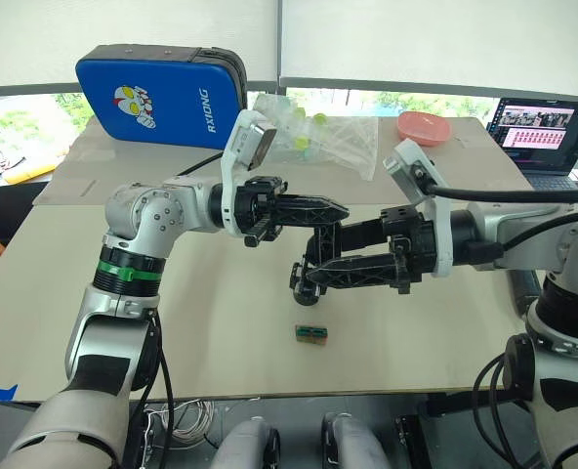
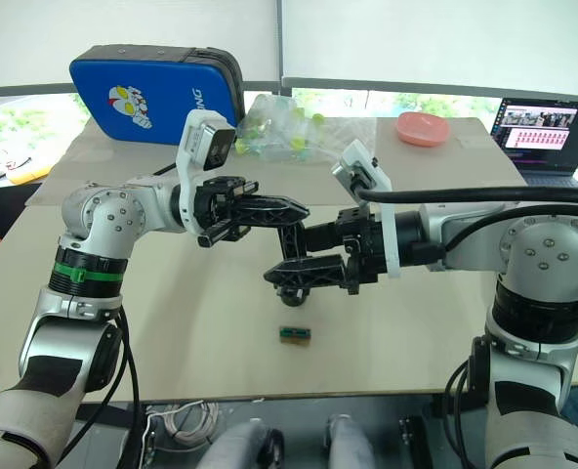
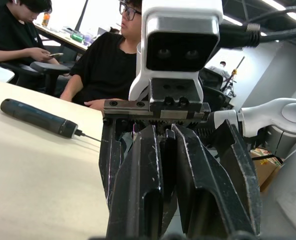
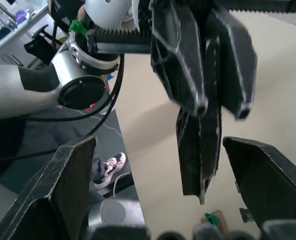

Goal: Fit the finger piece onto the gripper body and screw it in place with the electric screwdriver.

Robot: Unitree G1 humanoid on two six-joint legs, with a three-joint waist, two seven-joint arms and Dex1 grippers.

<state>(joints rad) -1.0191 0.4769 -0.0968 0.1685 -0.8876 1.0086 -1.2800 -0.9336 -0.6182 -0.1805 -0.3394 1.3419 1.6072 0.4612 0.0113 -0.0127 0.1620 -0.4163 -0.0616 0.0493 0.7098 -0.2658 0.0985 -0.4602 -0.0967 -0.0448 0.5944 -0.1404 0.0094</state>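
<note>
Both arms were built of silver-grey rounded joint housings with black padded sections lower down. The left arm carried a bright green band with a black ring beneath it, just under its big round joint, whose flat face showed small screws. Each wrist wore a white casing topped by a boxy white-and-grey camera module. The left end effector (image 1: 333,208) and the right end effector (image 1: 307,274) each had two long black ribbed claw fingers, scuffed pale along their edges. Thick black cables ran along the right arm and hung beside both arms
</note>
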